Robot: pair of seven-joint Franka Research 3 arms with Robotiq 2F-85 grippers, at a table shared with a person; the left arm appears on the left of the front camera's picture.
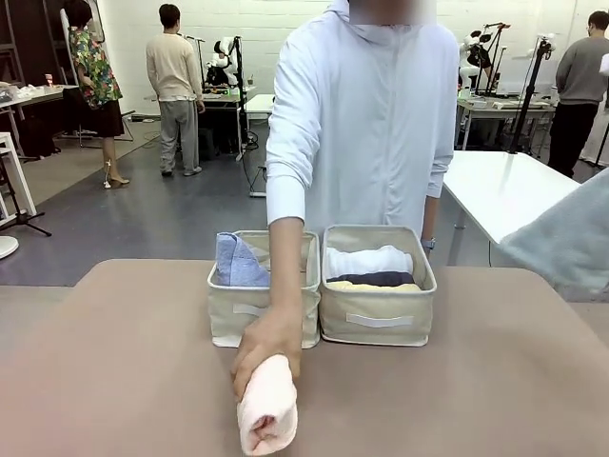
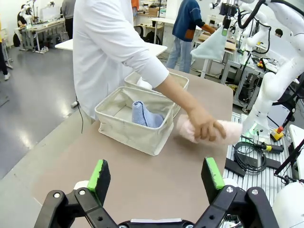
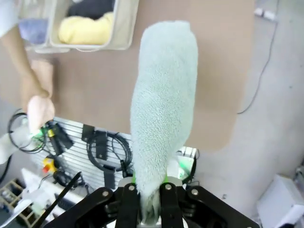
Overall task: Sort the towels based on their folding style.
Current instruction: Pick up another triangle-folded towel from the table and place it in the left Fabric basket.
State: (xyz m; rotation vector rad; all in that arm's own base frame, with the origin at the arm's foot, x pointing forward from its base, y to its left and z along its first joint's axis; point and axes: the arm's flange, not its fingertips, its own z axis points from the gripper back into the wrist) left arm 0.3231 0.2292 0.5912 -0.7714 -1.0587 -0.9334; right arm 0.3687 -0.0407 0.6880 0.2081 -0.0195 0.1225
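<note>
Jaws on the right pinch one end of the grey-green towel (image 3: 164, 109), held up off the worktop (image 1: 114, 362). Jaws on the left stand spread above the worktop. Beyond, a person's hand (image 1: 265, 345) holds up the pink rolled towel (image 1: 267, 409) before two bins. The left bin (image 1: 249, 319) holds the light blue towel (image 1: 238, 262), the right bin (image 1: 378, 328) a white roll (image 1: 369, 260), dark grey roll (image 1: 373, 279) and yellow roll (image 1: 373, 286).

Left gripper (image 2: 156, 175): black links, silver screws, green pads (image 2: 98, 172). Right arm (image 2: 278, 80): white shell (glossy). The person (image 1: 366, 162) wears a pale blue, long-sleeved top (image 1: 314, 114).
</note>
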